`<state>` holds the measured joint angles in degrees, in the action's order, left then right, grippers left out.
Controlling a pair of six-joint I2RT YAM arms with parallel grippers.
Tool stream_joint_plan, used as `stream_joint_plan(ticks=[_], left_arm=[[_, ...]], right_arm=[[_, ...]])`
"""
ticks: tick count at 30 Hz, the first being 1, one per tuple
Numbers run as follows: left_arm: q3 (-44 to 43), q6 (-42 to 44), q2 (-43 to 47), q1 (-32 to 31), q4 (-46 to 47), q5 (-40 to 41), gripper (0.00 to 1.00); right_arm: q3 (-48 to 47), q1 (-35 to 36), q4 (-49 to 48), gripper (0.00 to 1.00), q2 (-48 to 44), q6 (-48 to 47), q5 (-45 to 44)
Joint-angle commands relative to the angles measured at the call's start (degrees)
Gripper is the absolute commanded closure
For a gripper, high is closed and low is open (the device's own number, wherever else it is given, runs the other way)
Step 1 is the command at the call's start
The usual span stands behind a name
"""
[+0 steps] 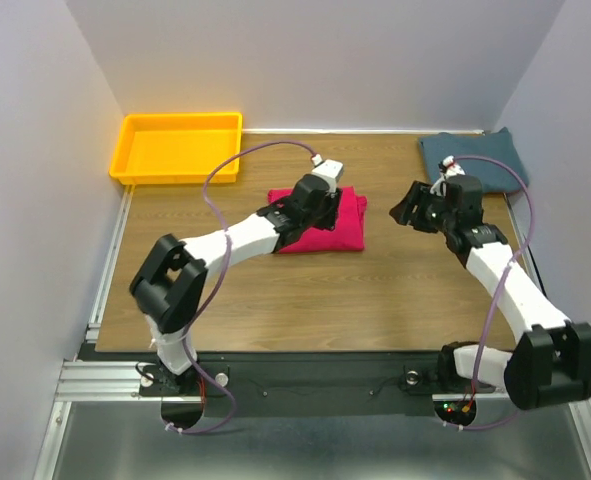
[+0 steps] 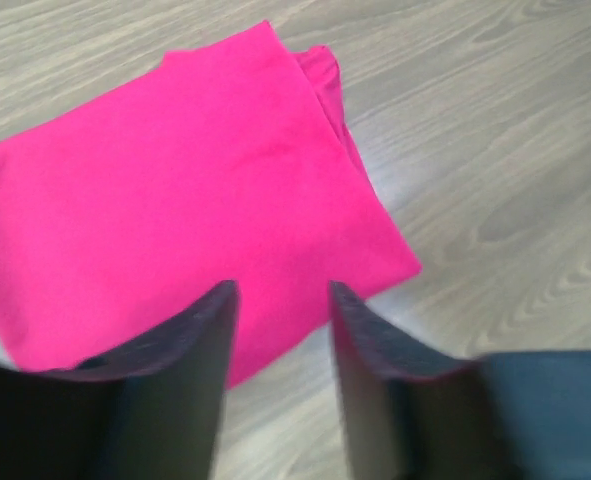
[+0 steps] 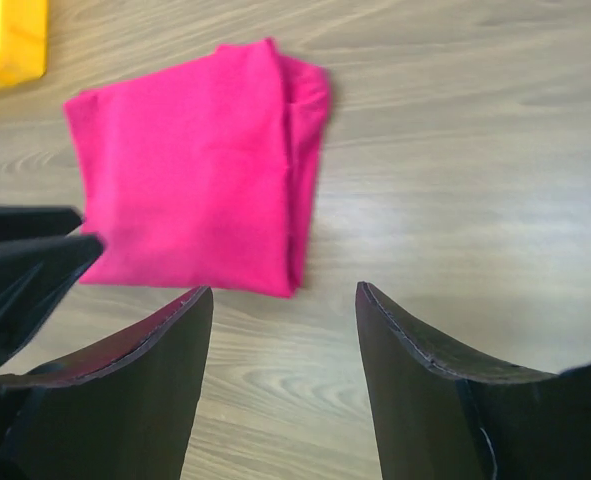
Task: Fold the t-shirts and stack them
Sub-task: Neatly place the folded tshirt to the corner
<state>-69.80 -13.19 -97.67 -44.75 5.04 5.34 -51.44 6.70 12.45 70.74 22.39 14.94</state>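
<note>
The crimson-pink t-shirt (image 1: 333, 226) lies folded into a rectangle at the middle of the table; it also shows in the left wrist view (image 2: 175, 200) and the right wrist view (image 3: 195, 165). The teal-blue t-shirt (image 1: 495, 158) lies folded at the far right corner. My left gripper (image 1: 318, 215) (image 2: 280, 300) hovers over the pink shirt, open and empty. My right gripper (image 1: 407, 212) (image 3: 283, 300) is open and empty above bare wood, right of the pink shirt.
A yellow plastic tray (image 1: 179, 146) stands at the far left corner, empty; its corner shows in the right wrist view (image 3: 10, 42). White walls close in the left, back and right. The left arm's fingers (image 3: 25, 265) show at the right wrist view's left edge.
</note>
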Motion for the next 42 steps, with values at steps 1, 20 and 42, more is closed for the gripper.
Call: stream_joint_plan(ticks=[1, 20, 42], left_arm=[[-8.0, 2.6, -6.3, -3.2, -0.6, 4.6, 0.55], [-11.9, 2.8, -22.1, -14.2, -10.1, 9.3, 0.68], [-6.6, 2.9, -3.8, -17.2, -13.7, 16.4, 0.27]], right_arm=[[4.1, -0.4, 2.3, 0.35, -8.1, 3.7, -11.7], [9.5, -0.5, 7.4, 0.35, -16.6, 5.4, -14.0], [8.2, -1.2, 16.4, 0.00, -13.6, 5.6, -26.1]])
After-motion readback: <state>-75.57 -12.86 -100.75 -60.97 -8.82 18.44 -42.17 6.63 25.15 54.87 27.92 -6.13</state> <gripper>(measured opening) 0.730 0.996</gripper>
